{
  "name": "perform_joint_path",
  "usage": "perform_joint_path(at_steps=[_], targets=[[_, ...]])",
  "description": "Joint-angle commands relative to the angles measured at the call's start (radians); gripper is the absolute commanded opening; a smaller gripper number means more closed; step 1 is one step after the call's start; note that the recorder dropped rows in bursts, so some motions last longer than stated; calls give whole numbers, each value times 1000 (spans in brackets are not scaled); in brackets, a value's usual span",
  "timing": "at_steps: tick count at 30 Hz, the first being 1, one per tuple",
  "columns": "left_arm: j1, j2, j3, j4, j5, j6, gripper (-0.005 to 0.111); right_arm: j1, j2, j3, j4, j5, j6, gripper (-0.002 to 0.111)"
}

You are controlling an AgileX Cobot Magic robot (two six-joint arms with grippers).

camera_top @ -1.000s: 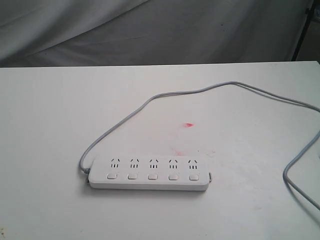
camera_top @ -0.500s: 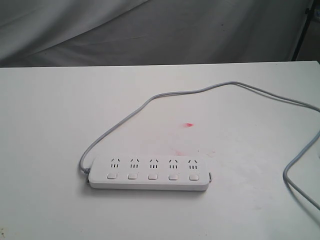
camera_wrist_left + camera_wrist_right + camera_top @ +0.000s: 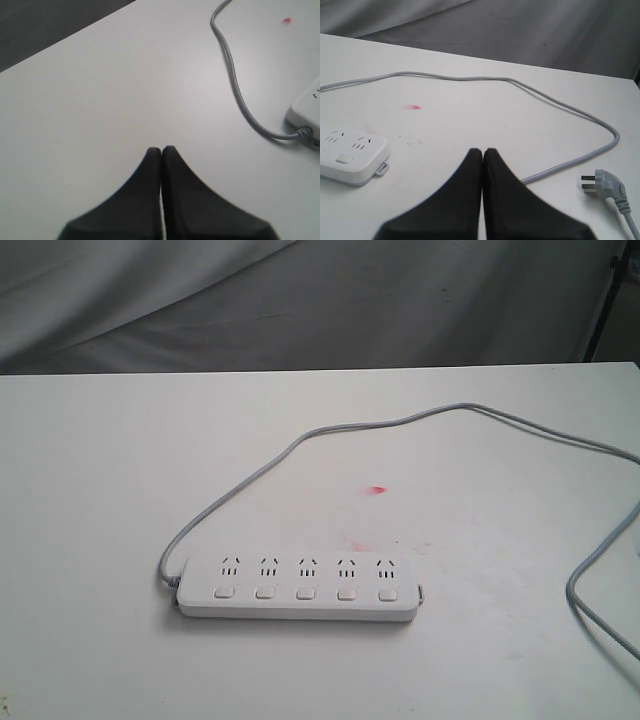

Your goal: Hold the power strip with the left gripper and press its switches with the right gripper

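Fingers (image 3: 145,190) of the left hand (image 3: 161,149) are pressed flat together, tip against tip, so this hand is closed, and it hangs over a bare stretch of the white desk (image 3: 90,490). Beyond its tips the grey cord (image 3: 300,445) snakes across the surface and runs into one rounded end of the power strip (image 3: 298,587); that end is clearly apart from the hand. The right hand (image 3: 483,150) is closed in the same way, its two black fingers meeting along a thin seam above the desk. Close to it lies the cord's grey plug (image 3: 602,185), flat on the surface with its metal prongs showing, and the strip's other end, with a small tab sticking out, sits well off to one side of this hand. In the exterior view the power strip lies flat, socket side up, lengthwise across the near middle of the desk. It has five socket groups in a row, and the five switches (image 3: 304,592) sit in a line on the near side of them, one per group. The cord leaves the strip's left end, curves away from the camera, arcs over to the right and passes out at the right edge. A small red mark (image 3: 377,489) stains the desk just behind the strip, inside the cord's loop. A grey cloth (image 3: 300,300) hangs behind the desk's far edge.
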Motion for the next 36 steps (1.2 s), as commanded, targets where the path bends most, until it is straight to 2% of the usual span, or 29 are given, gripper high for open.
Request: perform_joint_path(at_steps=[1,4,8,11,21,36], targets=[[5,-1,-7,48,8,4,1,-2,-6,3,3,-3,2,0],[-41,-1,-38,165,8,4,1,-2,-6,3,3,-3,2,0],[-145,-1,-107,249,8,4,1,-2,-6,3,3,-3,2,0],[-235,-1,-162,379,8,4,1,-2,-6,3,3,-3,2,0],[-344,-1,-170,450,8,4,1,-2,-6,3,3,-3,2,0],[-351,-1,-170,435,8,-1,1,-2,-6,3,3,-3,2,0]])
